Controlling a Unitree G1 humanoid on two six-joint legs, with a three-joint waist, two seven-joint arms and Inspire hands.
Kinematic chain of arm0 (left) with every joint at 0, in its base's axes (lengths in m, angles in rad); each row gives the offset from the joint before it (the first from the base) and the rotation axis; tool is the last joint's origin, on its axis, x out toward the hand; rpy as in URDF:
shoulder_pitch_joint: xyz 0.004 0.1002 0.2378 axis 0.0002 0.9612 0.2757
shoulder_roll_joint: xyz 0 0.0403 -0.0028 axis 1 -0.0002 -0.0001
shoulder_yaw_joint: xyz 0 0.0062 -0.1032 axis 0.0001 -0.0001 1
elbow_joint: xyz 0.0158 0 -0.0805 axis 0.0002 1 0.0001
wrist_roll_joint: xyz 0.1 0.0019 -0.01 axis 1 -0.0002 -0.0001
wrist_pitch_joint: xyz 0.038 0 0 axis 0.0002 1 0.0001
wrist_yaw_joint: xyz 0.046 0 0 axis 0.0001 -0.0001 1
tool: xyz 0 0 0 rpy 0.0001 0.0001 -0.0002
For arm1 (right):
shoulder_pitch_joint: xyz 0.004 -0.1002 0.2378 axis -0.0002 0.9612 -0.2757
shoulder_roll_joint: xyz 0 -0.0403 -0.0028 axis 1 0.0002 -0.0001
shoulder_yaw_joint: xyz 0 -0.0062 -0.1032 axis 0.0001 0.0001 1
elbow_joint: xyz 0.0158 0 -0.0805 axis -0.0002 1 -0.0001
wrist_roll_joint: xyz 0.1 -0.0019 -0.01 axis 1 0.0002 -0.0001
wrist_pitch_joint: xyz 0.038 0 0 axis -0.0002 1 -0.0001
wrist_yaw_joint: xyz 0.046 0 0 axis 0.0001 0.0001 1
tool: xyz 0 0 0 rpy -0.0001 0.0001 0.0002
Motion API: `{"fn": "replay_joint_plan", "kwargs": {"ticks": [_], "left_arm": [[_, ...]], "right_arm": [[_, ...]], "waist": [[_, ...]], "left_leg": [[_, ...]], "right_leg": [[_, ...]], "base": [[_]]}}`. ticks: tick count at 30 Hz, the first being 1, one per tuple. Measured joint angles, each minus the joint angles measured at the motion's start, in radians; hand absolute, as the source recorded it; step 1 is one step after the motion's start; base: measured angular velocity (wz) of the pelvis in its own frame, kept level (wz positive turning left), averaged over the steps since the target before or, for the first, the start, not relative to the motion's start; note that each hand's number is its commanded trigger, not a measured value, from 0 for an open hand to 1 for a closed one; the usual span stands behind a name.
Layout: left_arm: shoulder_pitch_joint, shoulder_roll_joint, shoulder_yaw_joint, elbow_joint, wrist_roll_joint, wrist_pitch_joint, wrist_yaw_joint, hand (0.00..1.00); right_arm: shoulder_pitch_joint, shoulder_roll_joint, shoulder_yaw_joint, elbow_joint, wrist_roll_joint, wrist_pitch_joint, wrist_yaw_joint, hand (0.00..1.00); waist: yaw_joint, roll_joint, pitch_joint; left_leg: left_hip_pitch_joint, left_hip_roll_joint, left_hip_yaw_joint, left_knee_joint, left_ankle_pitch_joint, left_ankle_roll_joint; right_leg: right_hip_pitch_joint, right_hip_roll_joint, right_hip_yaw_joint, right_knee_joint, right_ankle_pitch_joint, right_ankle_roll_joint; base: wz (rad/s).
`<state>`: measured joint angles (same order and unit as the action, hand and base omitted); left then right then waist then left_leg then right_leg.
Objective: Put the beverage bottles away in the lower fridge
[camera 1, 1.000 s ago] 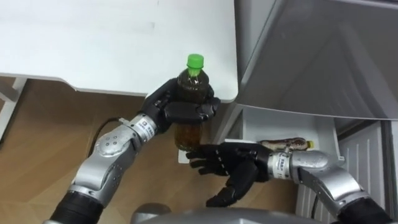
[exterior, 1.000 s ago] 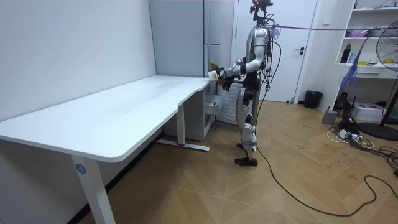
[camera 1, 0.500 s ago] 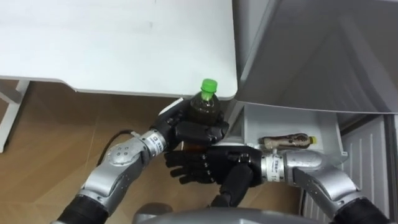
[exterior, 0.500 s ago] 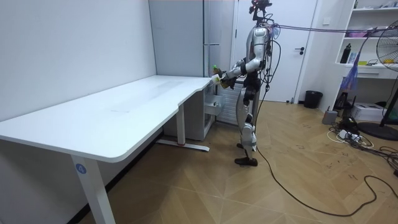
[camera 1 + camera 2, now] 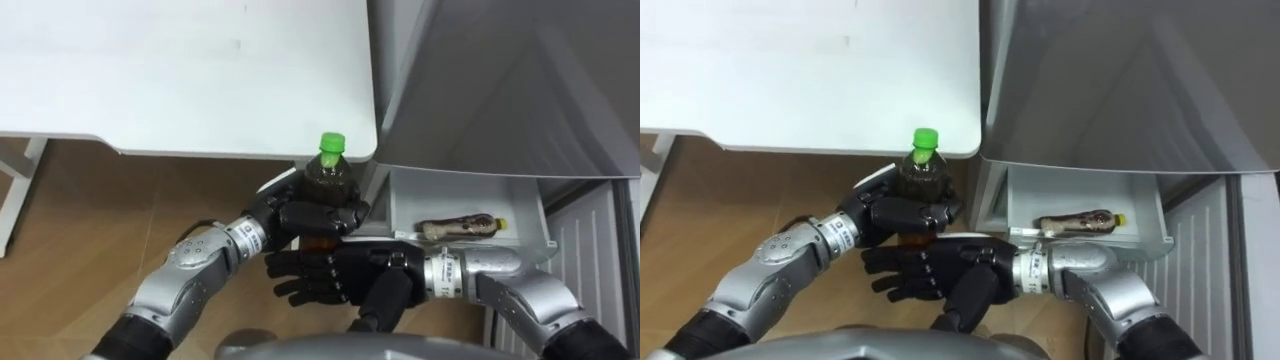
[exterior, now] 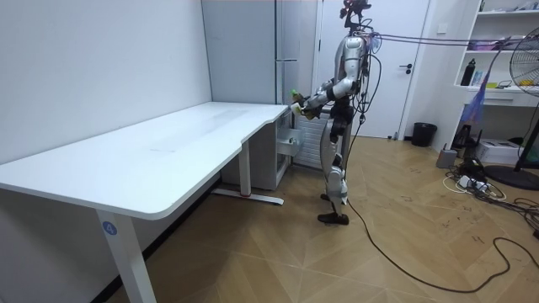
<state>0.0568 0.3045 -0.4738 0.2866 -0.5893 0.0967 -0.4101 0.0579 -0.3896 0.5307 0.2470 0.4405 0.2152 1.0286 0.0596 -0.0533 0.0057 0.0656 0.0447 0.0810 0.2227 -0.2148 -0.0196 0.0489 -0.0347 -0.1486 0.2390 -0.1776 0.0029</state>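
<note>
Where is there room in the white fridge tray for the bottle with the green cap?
The tray is bare between the lying bottle and the grey fridge panel. It is crowded beside it, where the left hand holds the green-capped bottle over the right hand.

Green-capped bottle [image 5: 327,182] (dark tea) upright in left hand [image 5: 298,216]; second bottle [image 5: 458,227] lies in fridge bin [image 5: 524,212]

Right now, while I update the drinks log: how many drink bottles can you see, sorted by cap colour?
Green-capped bottle, upright in the left hand: 1
Yellow-capped bottle, lying in the open fridge drawer: 1
Total: 2
</note>
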Motion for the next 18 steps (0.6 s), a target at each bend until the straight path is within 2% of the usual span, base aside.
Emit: {"fn": "replay_joint_plan", "kwargs": {"ticks": [10,16,18], "left_arm": [[0.001,0.007,0.0,0.005,-0.016,0.008,-0.016,1.0],[0.0,0.02,0.005,-0.061,-0.017,0.005,0.01,1.0],[0.003,0.028,0.006,-0.094,-0.018,0.005,0.031,1.0]], "right_arm": [[-0.001,-0.003,0.005,-0.015,-0.001,0.003,0.02,0.0],[-0.001,-0.008,0.006,-0.022,0.0,-0.01,0.019,0.0],[0.0,-0.009,0.005,-0.022,0.0,-0.019,0.006,0.0]], "waist": [[-0.002,0.001,0.001],[-0.001,0.004,0.0026],[-0.001,0.004,0.0065]], "left_leg": [[-0.012,0.0,-0.001,0.016,0.0,0.0],[-0.013,0.0,0.004,0.016,-0.002,0.001],[-0.013,0.001,0.005,0.016,-0.003,0.001]], "right_leg": [[-0.013,0.0,0.006,0.002,-0.001,-0.001],[-0.014,0.0,0.009,0.002,-0.001,-0.001],[-0.015,0.0,0.008,0.001,-0.001,-0.001]], "base": [[-0.01],[-0.01],[0.0]]}}
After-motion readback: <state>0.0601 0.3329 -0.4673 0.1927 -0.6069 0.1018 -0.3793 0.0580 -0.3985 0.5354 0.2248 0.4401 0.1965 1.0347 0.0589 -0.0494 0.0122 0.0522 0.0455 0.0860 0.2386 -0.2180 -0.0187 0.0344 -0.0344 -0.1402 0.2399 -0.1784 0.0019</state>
